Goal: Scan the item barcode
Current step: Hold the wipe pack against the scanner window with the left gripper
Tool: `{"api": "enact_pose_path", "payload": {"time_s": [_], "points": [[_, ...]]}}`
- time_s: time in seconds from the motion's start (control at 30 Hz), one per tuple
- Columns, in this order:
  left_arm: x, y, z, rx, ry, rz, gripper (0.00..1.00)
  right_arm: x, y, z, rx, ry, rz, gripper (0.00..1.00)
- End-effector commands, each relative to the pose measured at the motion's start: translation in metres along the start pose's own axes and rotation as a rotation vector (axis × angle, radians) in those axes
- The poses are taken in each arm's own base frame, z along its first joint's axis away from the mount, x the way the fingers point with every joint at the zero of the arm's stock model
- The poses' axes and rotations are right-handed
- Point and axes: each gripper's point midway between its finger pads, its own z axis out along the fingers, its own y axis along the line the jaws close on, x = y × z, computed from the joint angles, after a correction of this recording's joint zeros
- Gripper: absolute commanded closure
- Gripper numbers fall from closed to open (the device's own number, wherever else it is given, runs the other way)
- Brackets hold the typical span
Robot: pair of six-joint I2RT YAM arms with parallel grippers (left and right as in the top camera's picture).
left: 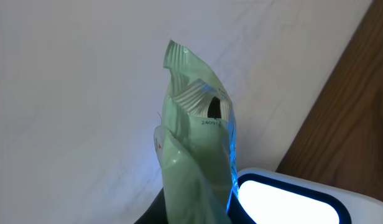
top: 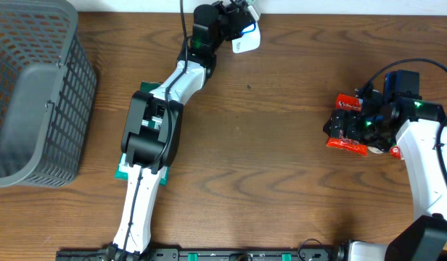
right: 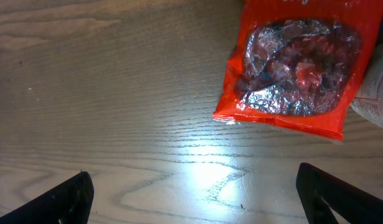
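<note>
My left gripper [top: 229, 20] is at the far edge of the table, shut on a pale green packet [left: 194, 143] that stands upright between its jaws. Right beside the packet is the white barcode scanner [top: 245, 38], whose lit window [left: 291, 200] throws blue light along the packet's edge. No barcode shows on the packet's visible face, only a small printed date code. My right gripper [right: 198, 199] hangs open over bare wood, just short of a red packet [right: 297, 68] with a foil window.
A grey mesh basket [top: 27, 94] stands at the left edge. A green flat item [top: 123, 170] lies under the left arm. The red packet [top: 345, 143] lies at the right beneath the right wrist, with a white container [right: 375, 99] beside it.
</note>
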Motion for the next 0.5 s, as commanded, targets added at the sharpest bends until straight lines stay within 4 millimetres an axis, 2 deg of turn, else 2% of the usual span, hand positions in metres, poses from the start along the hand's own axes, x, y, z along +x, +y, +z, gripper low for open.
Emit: {"api": "enact_pose_path", "payload": {"time_s": [0.0, 0.13, 0.33, 0.47], "points": [[-0.014, 0.004, 0.001, -0.008, -0.033, 0.112, 0.93, -0.002, -0.001, -0.007, 0.003, -0.024, 0.007, 0.01], [-0.024, -0.007, 0.003, 0.007, -0.047, 0.142, 0.93, -0.002, -0.001, -0.007, 0.003, -0.024, 0.007, 0.01], [-0.026, -0.049, 0.006, 0.120, -0.006, 0.261, 0.93, -0.002, -0.001, -0.007, 0.003, -0.024, 0.007, 0.01], [-0.026, -0.058, 0.008, 0.116, 0.039, 0.376, 0.93, -0.002, -0.001, -0.007, 0.003, -0.024, 0.007, 0.01]]}}
